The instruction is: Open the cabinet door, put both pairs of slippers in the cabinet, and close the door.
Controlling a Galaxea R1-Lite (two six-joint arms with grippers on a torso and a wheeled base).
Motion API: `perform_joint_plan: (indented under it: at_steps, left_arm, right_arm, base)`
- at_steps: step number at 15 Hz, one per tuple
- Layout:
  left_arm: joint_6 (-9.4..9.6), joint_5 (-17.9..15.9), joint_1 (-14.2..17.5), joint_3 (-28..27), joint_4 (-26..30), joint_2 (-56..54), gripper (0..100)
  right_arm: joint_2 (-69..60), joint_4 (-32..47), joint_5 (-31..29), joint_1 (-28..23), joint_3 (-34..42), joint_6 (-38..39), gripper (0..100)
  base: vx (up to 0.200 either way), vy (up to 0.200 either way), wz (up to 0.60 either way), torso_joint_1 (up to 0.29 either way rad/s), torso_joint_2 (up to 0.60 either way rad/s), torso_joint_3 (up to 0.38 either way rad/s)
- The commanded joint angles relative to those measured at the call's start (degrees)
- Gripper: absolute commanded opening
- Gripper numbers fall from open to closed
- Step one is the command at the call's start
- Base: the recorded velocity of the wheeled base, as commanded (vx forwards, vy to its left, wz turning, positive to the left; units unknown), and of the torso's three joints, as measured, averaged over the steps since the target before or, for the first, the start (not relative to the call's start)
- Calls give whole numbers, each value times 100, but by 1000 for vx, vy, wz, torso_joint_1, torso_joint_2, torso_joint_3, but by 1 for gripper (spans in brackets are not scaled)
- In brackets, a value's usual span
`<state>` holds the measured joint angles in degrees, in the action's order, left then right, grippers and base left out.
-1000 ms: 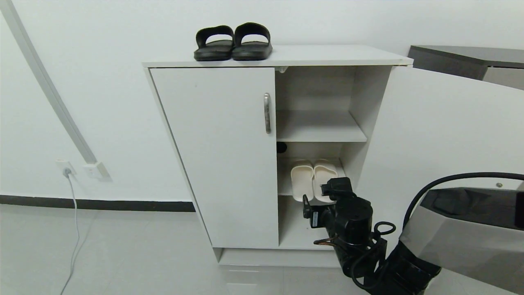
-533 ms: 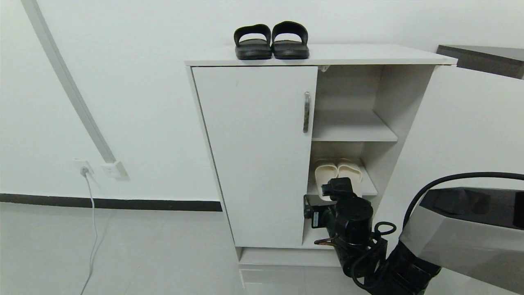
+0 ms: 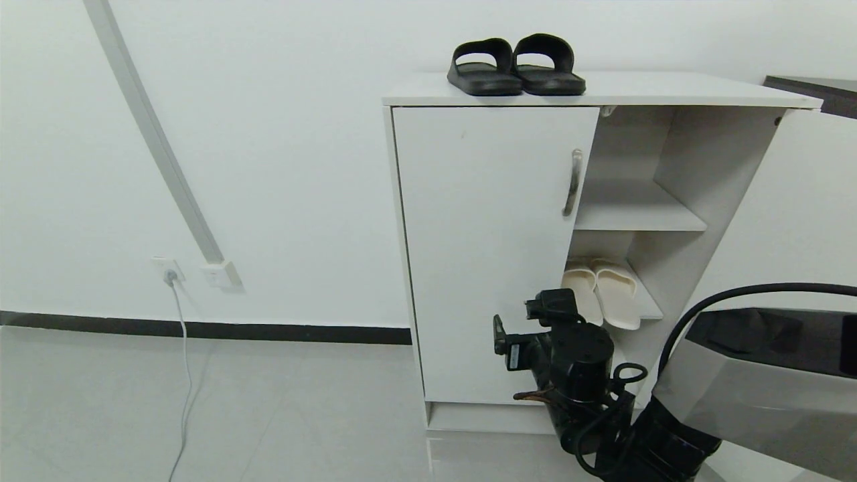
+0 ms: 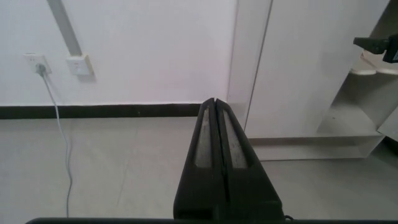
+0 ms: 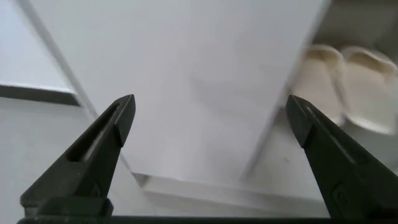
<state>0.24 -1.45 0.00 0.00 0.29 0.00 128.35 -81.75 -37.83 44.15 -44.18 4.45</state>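
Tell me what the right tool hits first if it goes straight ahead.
The right tool would probably meet the closed cabinet door first, near its free edge; depth is unclear.

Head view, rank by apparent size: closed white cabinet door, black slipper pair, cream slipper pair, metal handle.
1. Closed white cabinet door
2. Black slipper pair
3. Cream slipper pair, partly hidden, so less sure
4. Metal handle

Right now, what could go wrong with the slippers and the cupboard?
The black slippers sit at the front edge of the cabinet top, high above the open right gripper; a clumsy grab might knock them down. The white slippers lie near the front edge of their shelf, so the open door may bump them when it closes.
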Motion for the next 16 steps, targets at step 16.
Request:
perform_joint_plan:
  at_steps: [16]
  left_arm:
    - [2,4,9,0,-3,0,0]
  right_arm:
    - [67,-438,214,-56,217,-410,100]
  base:
    - [0,0,0,0,-9,-11]
